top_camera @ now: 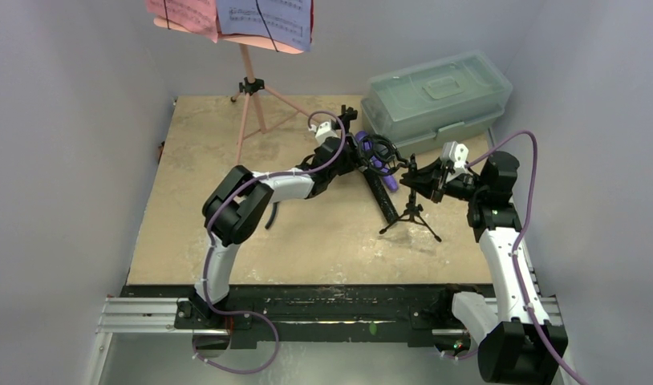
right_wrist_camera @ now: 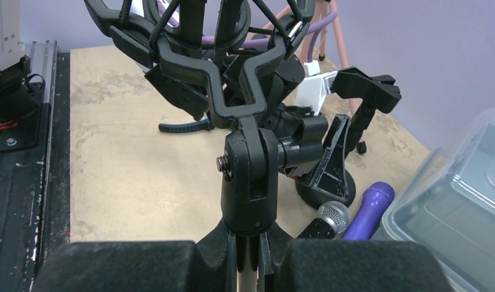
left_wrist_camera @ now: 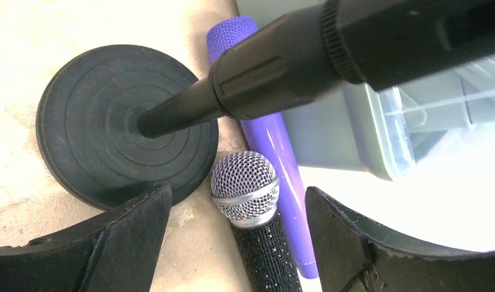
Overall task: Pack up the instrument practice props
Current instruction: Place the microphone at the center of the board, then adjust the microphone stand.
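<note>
Top external view was dominated by the bench [top_camera: 227, 241], with the translucent lidded box [top_camera: 436, 92] set at its far right corner, presumably as the destination for the props. The pink music rack [top_camera: 251, 88] was seen standing at the far edge with the music sheets [top_camera: 263, 20] kept on it. Its panel was cut off by the top of the frame.

The tripod mic support [right_wrist_camera: 245, 176] was held by its stem in the right gripper [right_wrist_camera: 248, 252], whose pads were closed on it, probably so that it could be steadied or carried. Whether its feet were resting on the bench could not be told. The round-based mic support [left_wrist_camera: 105, 121] was stood near the box.

The left gripper [left_wrist_camera: 239, 225] was poised with its fingers spread wide and nothing clasped, straddling the black silver-headed mic [left_wrist_camera: 245, 185], which was judged the likely next pick. The purple mic [left_wrist_camera: 275, 158] was laid just beside it, between it and the box (both were only partly hidden from above). The blue-handled pliers [right_wrist_camera: 184, 126] were glimpsed behind the held support, half covered.
</note>
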### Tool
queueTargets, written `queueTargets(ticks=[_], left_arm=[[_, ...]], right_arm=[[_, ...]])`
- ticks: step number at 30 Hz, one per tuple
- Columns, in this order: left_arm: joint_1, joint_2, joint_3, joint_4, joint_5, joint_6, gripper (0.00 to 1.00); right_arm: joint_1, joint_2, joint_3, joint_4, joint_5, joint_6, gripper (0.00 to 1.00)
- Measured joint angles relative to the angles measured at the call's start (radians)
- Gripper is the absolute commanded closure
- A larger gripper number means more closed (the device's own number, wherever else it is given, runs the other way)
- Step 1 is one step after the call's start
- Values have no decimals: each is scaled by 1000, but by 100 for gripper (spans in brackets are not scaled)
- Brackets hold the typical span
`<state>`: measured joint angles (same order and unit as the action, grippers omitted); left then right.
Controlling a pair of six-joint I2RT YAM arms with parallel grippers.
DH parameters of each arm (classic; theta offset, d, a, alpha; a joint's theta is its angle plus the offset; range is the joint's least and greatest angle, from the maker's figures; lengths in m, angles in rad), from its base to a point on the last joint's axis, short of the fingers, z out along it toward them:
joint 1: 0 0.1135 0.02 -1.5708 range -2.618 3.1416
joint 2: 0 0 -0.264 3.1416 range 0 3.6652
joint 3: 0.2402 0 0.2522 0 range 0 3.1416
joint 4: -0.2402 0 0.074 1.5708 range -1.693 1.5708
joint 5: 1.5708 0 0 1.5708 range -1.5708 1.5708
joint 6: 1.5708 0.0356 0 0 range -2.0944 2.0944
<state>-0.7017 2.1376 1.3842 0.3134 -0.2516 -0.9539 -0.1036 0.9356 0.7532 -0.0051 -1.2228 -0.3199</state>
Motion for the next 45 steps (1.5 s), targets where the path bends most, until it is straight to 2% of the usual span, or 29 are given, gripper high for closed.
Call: queueTargets(ticks=[10, 19, 24, 28, 32, 36, 41, 45], left_arm=[[0, -129, -177, 116, 130, 115, 21], [-1, -359, -510, 391, 388, 259, 17], [-16, -512, -716, 570, 473, 304, 12], [-81, -620, -837, 657, 494, 372, 10], [-164, -713, -905, 675, 495, 456, 9], [-191, -814, -962, 690, 491, 521, 1], [-191, -907, -1058, 785, 454, 524, 0], [-191, -904, -1101, 873, 449, 511, 3]], right_arm=[[-4, 0, 0, -25, -2, -19, 100], [-19, 0, 0, -33, -31, -31, 100], [-27, 0, 0, -33, -59, -30, 100], [-32, -2, 0, -32, -90, -13, 100], [-35, -22, 5, -47, -132, 6, 100], [-35, -35, 55, -122, -196, -17, 100], [-34, -35, 135, -320, -274, -169, 100], [8, -32, 150, -406, -291, -254, 100]])
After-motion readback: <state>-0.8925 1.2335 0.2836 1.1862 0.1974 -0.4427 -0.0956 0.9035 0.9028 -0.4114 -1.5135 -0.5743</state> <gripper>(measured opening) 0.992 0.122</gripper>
